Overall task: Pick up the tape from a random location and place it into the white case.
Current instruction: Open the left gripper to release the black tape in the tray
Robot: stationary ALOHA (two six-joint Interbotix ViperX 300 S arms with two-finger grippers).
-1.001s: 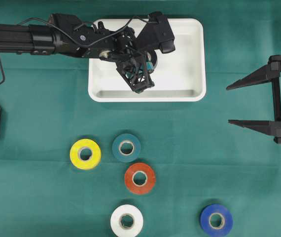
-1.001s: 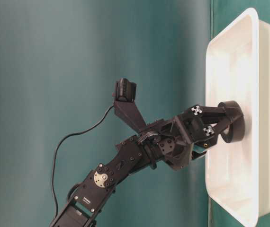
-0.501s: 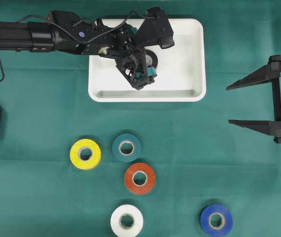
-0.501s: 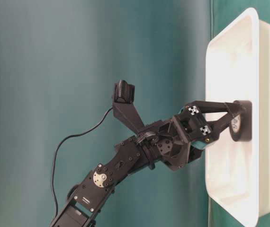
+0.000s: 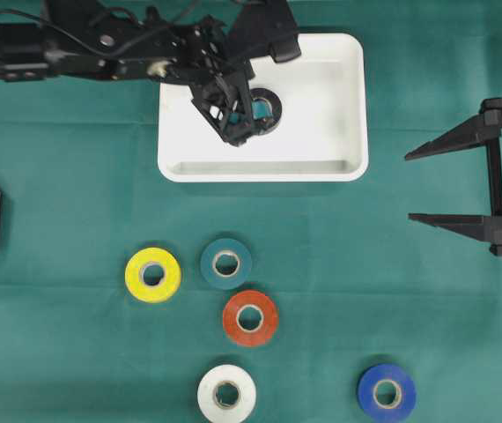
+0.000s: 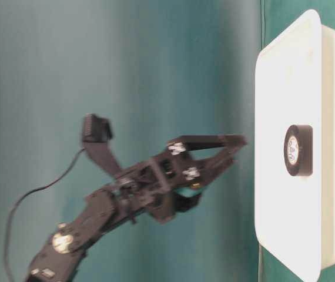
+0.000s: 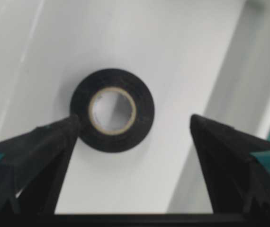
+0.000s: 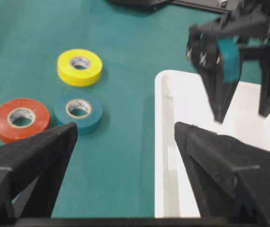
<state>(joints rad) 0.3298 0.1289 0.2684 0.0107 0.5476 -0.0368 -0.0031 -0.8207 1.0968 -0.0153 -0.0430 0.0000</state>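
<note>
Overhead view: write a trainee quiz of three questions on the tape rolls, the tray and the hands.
1. True or false: the black tape roll lies flat inside the large white rectangular plastic tray.
2. How many tape rolls lie on the green cloth outside the tray?
3. Which is the left hand doing? A) gripping the black roll B) open, clear of the roll C) shut on the yellow tape roll

Key: 1 true. 2 five: yellow, teal tape roll, orange tape roll, white tape roll, blue tape roll. 3 B.
</note>
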